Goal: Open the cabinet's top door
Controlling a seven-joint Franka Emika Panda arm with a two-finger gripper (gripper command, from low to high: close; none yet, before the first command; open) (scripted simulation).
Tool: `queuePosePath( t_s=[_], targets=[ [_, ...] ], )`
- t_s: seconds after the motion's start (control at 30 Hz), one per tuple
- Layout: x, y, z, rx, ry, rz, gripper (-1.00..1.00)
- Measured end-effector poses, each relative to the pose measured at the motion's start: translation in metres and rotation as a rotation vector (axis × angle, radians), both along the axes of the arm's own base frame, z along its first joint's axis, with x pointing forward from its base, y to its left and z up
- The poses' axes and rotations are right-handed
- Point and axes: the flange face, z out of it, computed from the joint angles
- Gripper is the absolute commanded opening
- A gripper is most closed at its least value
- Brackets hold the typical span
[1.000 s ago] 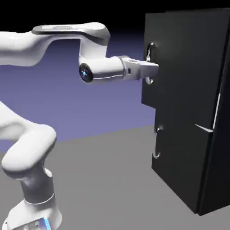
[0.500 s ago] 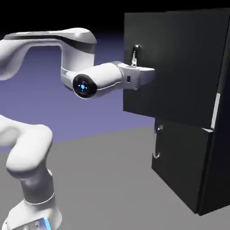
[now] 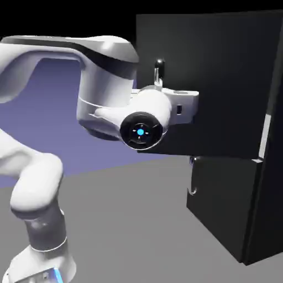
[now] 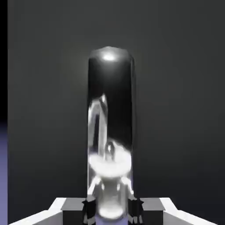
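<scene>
Exterior view shows the white arm (image 3: 105,83) at 9 o'clock, and the claw (image 3: 159,83) squeezed tight on the top door's silver handle (image 3: 159,67). The top door (image 3: 221,88) at 3 o'clock hangs swung out from the cabinet (image 3: 271,210). It looks stiff and hard. The shiny handle could slip, so hold it near the middle.

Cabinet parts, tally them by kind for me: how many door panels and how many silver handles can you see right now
Door panels: 2, the top door swung open and the lower door shut.
Silver handles: 2, the top handle held by the hand, and the lower handle.
Total: 4
</scene>
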Motion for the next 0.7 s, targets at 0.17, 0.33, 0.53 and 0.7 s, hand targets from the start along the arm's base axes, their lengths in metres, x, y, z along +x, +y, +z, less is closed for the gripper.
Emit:
queuePosePath(
  t_s=[0.17,0.33,0.53,0.7],
  targets=[
    [0.003,-0.042,0.000,0.000,0.000,0.132,-1.00],
    [0.010,-0.077,0.000,0.000,0.000,0.246,-1.00],
    [0.019,-0.105,0.000,0.000,0.000,0.339,-1.00],
    [0.025,-0.121,0.000,-0.001,0.000,0.393,-1.00]
  ],
)
